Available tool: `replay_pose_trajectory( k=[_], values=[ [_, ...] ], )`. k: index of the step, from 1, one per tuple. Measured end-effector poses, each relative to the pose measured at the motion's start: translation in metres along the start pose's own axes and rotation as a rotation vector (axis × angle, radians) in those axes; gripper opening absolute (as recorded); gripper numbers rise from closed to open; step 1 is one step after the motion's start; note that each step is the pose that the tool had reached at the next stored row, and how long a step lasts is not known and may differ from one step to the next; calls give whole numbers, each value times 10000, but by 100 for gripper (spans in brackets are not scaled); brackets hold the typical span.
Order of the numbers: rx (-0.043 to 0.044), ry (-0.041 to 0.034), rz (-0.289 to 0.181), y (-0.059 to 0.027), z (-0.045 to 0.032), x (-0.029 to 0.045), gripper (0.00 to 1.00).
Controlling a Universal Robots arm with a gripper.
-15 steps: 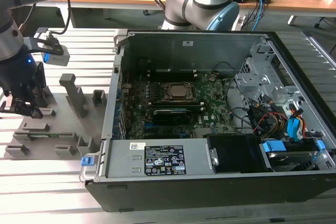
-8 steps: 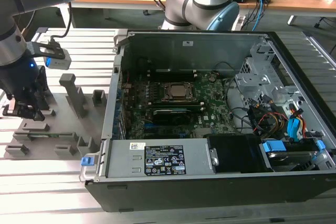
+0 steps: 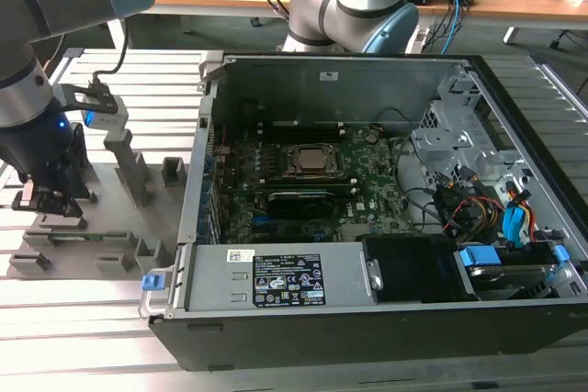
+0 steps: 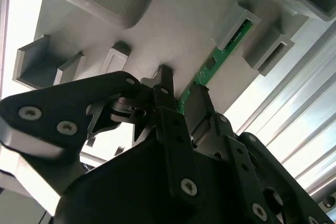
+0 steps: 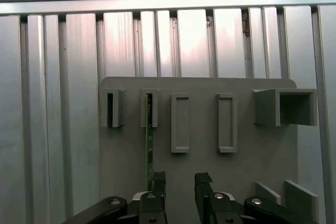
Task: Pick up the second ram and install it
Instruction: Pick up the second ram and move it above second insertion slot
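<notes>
The gripper (image 3: pixel 46 201) is visible in the exterior view, low over a grey slotted holder (image 3: pixel 138 204) at the exterior view's left. An open computer case (image 3: pixel 367 319) stands just beside the holder. The second ram is hard to make out there.

In both wrist views the second ram (image 5: pixel 149 140) (image 4: pixel 220 51) stands on its thin edge on the holder (image 5: pixel 241 166), showing as a narrow green strip. Its long axis runs straight away from the gripper (image 5: pixel 180 182) to a slotted post that holds its far end. The near end disappears behind the fingers (image 5: pixel 157 181).

The jaws stand a little apart, wider than the stick's edge. In the second wrist view the strip passes between them (image 4: pixel 181 90). Whether a pad touches it cannot be told.
</notes>
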State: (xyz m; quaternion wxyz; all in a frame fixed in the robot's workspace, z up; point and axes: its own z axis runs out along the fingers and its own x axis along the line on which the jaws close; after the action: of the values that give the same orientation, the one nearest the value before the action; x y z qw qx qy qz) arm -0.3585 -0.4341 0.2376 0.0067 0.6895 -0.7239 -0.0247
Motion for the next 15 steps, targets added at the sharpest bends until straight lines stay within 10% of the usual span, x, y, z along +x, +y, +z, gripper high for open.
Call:
replay_pose_trajectory(
  k=[11,15],
  values=[
    [2,9,-4,-1,99,252,36],
    [-5,-73,-90,-15,343,287,36]
  ],
)
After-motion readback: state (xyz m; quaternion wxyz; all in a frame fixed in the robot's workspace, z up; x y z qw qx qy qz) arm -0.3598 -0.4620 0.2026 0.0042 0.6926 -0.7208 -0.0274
